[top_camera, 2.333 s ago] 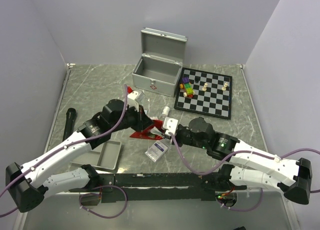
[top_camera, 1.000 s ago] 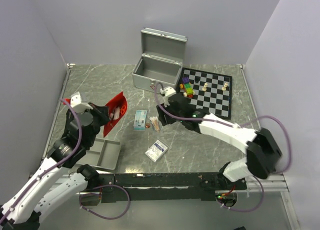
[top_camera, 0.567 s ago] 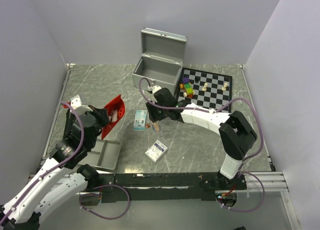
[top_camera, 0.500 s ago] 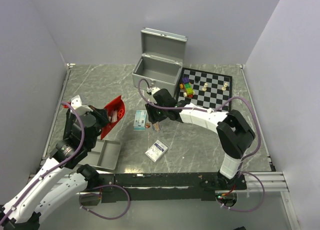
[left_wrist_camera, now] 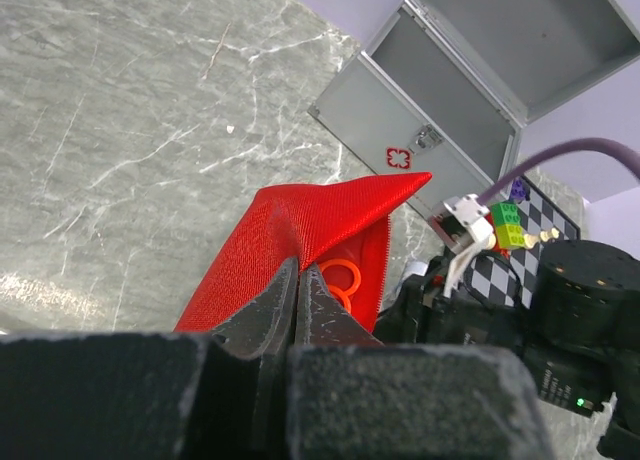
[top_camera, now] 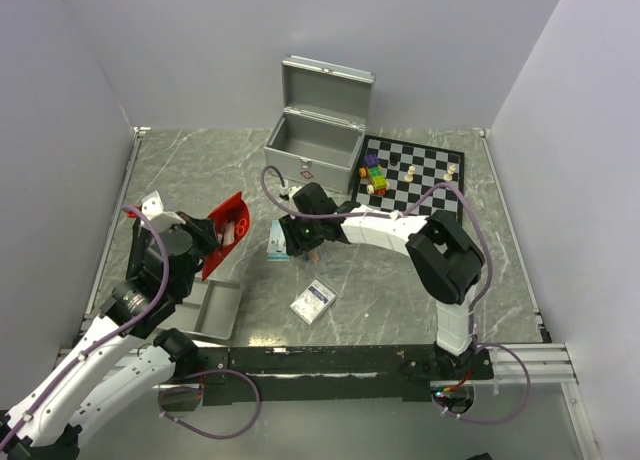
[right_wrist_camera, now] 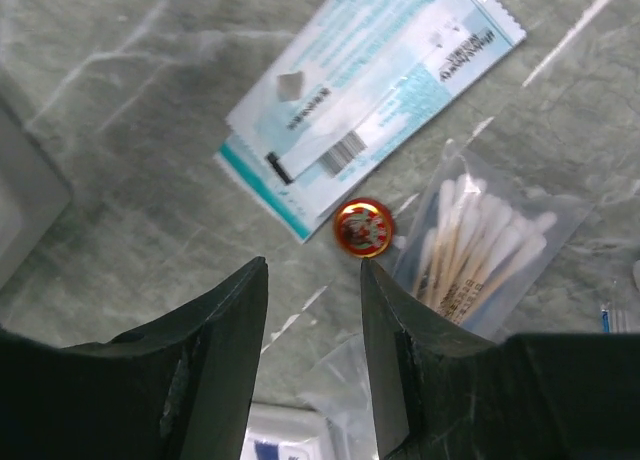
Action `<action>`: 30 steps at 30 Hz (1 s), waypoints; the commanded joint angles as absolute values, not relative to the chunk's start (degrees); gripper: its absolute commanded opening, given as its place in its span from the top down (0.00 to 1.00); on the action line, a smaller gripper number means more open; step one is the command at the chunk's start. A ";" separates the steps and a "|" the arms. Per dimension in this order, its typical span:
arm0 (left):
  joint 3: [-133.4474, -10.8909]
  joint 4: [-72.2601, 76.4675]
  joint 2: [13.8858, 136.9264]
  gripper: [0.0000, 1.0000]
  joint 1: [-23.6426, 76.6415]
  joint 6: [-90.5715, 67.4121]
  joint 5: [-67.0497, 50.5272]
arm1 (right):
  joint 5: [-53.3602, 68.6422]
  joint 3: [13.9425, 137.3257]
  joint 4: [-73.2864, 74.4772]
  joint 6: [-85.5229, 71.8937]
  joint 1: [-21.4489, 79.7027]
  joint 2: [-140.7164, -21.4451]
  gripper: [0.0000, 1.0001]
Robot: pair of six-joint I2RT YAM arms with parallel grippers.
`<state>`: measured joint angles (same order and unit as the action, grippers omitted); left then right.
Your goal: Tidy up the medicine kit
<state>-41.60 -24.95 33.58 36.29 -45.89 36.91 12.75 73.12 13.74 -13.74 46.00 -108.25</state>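
My left gripper [top_camera: 207, 242] is shut on the edge of a red fabric pouch [top_camera: 228, 225] and holds it up, tilted, left of centre. In the left wrist view the jaws [left_wrist_camera: 297, 278] pinch the pouch [left_wrist_camera: 300, 230], with orange rings [left_wrist_camera: 343, 280] inside it. My right gripper [top_camera: 296, 238] is open and empty, low over loose items on the table: a teal-and-white packet [right_wrist_camera: 370, 90], a small round red-gold tin [right_wrist_camera: 363, 227] just beyond the fingertips, and a bag of cotton swabs [right_wrist_camera: 485, 250]. The open grey metal kit case [top_camera: 312, 145] stands behind.
A chessboard [top_camera: 432, 205] with a few pieces and coloured blocks lies right of the case. A small white box [top_camera: 314, 302] lies near the front centre. A grey tray [top_camera: 210, 312] sits front left under my left arm. A clear plastic bag [right_wrist_camera: 345, 380] lies between the right fingers.
The pouch has moved from the table's middle to the left, lifted by my left gripper. The packet and swabs now lie on the table. My right gripper has swung left over them.
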 commanded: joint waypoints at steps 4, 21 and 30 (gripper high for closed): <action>-41.66 -24.08 33.40 0.99 36.12 -46.49 37.53 | 5.64 78.31 18.27 -15.73 46.06 -111.62 0.51; -41.13 -25.75 31.47 0.99 36.21 -46.67 39.02 | 3.26 82.88 21.00 -15.47 46.85 -116.98 0.48; -41.04 -26.46 30.41 0.99 36.12 -46.67 39.64 | -2.54 86.39 24.52 -13.54 49.30 -120.40 0.49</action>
<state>-40.82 -27.62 31.64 36.29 -46.24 37.98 1.89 83.57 22.48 -14.81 47.48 -117.69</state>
